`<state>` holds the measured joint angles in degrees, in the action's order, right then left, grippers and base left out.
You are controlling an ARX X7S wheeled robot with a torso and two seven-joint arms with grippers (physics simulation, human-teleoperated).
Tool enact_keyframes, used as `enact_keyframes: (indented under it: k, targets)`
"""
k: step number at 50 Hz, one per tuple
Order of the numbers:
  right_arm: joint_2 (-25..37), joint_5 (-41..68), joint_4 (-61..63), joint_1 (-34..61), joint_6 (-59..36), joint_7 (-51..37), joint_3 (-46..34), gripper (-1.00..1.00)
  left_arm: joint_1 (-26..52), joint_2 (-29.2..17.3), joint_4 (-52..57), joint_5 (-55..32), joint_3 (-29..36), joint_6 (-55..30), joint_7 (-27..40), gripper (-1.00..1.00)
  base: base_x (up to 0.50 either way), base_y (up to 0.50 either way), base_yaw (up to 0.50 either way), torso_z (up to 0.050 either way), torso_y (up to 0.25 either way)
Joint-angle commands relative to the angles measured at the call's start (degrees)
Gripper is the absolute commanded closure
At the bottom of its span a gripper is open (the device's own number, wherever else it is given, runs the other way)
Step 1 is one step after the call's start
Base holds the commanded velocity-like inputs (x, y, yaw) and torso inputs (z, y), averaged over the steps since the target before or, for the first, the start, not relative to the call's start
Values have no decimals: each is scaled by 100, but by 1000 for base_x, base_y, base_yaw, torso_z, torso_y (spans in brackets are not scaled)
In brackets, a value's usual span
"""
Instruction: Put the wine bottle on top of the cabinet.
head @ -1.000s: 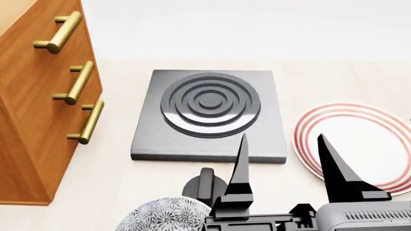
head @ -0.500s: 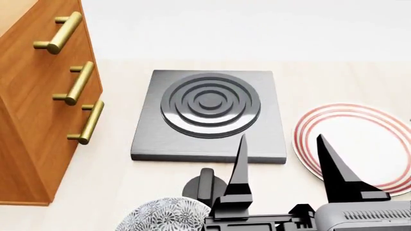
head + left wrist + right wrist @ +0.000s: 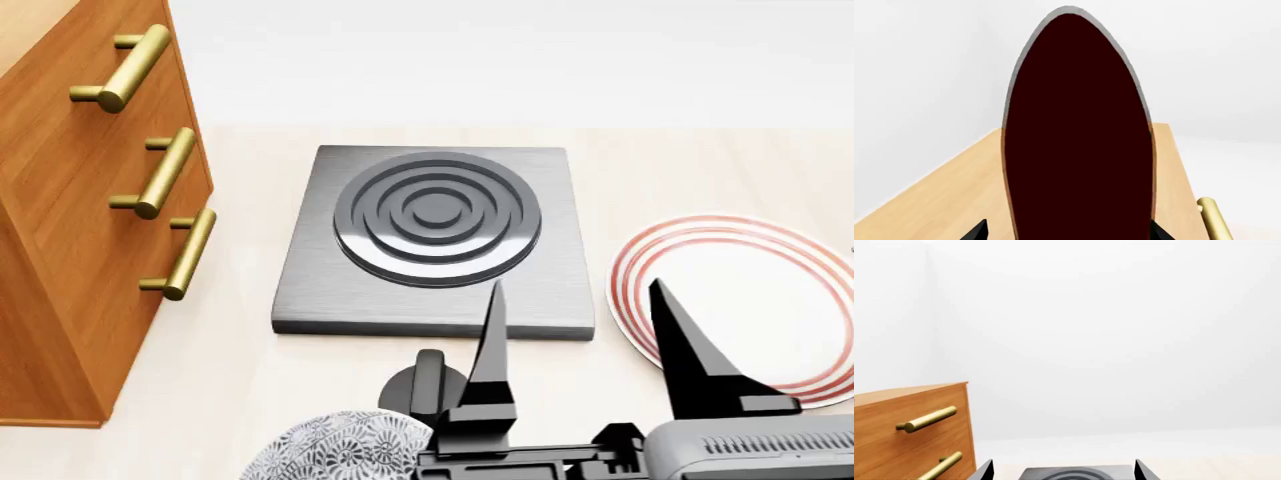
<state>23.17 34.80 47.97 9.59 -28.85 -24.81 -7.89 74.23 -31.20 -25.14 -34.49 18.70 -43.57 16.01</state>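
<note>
The counter (image 3: 214, 400) is a pale, cream-coloured surface running back to a plain white wall (image 3: 1121, 340), and the whole room is washed in flat, bright light. At its left edge stands the cabinet (image 3: 67, 250), reddish-brown wood with three brass bar handles (image 3: 163, 172) down its front. In the middle lies a square grey hob plate (image 3: 434, 235) with raised concentric rings, and just beside its right edge a white plate (image 3: 767, 290) rimmed in red bands. Nearer the robot sit a dark round knob-like piece (image 3: 424, 385) and the grey patterned rim of a bowl (image 3: 340, 450).

The right gripper (image 3: 581, 330) hangs low over the counter's near edge, its two black fingers spread wide with nothing between them.

The wine bottle (image 3: 1077, 140) fills the left wrist view (so close that it shows only as a dark, nearly black oval), poised above the cabinet's light wooden top. The tips of the left gripper (image 3: 1067, 231) peek out on either side of it, closed around the glass; whether the bottle touches the top I cannot tell.
</note>
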Motion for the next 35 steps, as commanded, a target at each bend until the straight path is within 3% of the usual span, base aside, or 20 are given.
enact_keyframes:
  k: [1, 14, 29, 35]
  targets:
    - [-3, -23, -13, 11, 14, -14, -80, -100, -214, -76, 409, 117, -89, 249, 178, -100, 0, 0, 0, 0, 0]
    - [-6, -59, -17, 18, 33, -29, -177, -100, -823, -515, 2601, -232, -447, 45, 736, -100, 0, 0, 0, 0, 0]
    - [13, -66, 5, 31, 39, -49, -256, -100, -1191, -904, 4625, -403, -234, -460, 1104, -100, 0, 0, 0, 0, 0]
    - [52, -10, 59, 23, 40, -80, -196, -100, -1807, -992, 5649, -673, -305, -436, 1301, -100, 0, 0, 0, 0, 0]
